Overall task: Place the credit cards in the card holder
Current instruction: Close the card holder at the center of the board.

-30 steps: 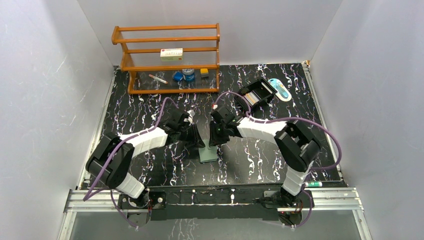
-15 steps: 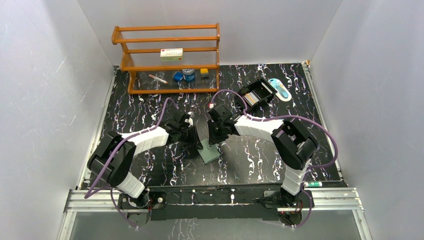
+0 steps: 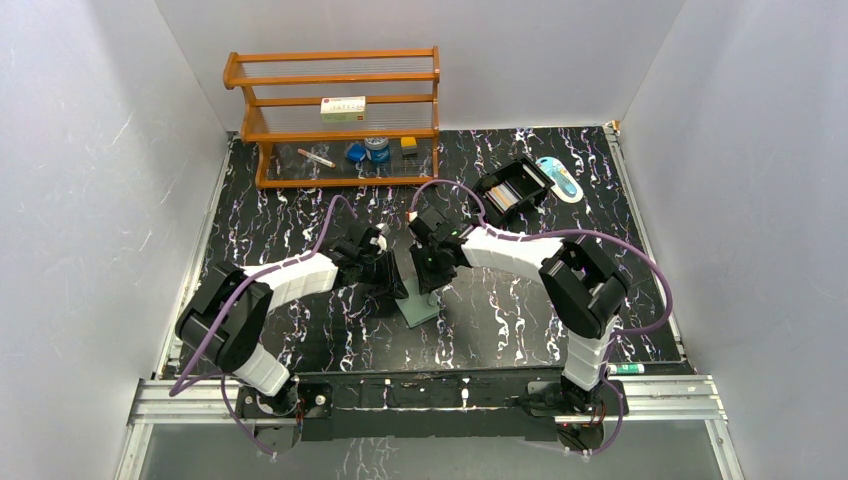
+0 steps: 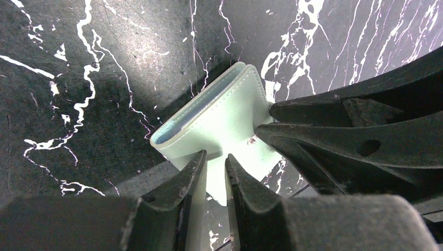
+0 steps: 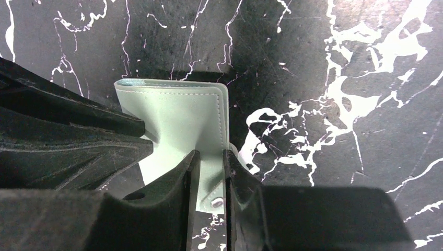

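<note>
You are holding card holder [image 3: 420,309] at centre of top frame, on worktop [image 3: 280,215], between both arms. Left claw [image 4: 216,155] is pinching one flap, fingers almost together. Right claw [image 5: 211,152] is pinching flap with snap button [image 5: 217,201], fingers almost together too.

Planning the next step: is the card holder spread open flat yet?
No, the left wrist view shows the teal card holder folded, flaps together.
</note>
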You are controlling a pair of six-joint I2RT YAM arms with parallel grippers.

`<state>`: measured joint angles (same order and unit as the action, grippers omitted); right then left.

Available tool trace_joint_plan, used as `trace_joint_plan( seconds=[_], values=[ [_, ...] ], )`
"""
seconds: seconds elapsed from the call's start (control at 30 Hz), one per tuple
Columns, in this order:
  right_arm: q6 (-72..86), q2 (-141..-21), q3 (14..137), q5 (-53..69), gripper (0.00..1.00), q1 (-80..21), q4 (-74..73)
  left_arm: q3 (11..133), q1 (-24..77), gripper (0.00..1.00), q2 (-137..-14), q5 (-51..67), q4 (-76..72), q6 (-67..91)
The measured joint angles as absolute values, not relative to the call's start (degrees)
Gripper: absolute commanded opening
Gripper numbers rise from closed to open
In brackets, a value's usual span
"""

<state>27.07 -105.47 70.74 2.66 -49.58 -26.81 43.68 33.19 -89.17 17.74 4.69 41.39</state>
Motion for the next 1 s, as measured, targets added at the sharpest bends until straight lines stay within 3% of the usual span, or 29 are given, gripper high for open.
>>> trace_joint_plan(
  seconds=[0.13,0.43,0.63,1.0],
  values=[
    [27.86,-104.42,70.72,1.13,0.34,-49.56,-26.98,43.68,33.3,0.31,-88.16,17.52,5.28,41.19],
    [28.93,-92.09,63.02,1.76,0.36,-47.09,-22.26,45.19,33.21,0.39,-85.06,11.25,11.81,38.37],
    [29.91,-91.02,56.21,7.99,0.29,-45.34,-17.72,45.19,33.19,0.36,-86.65,10.9,12.84,37.19],
    [31.38,-94.15,56.03,14.06,0.26,-45.43,-11.38,45.19,33.19,0.31,-89.38,13.56,10.35,37.01]
  ],
)
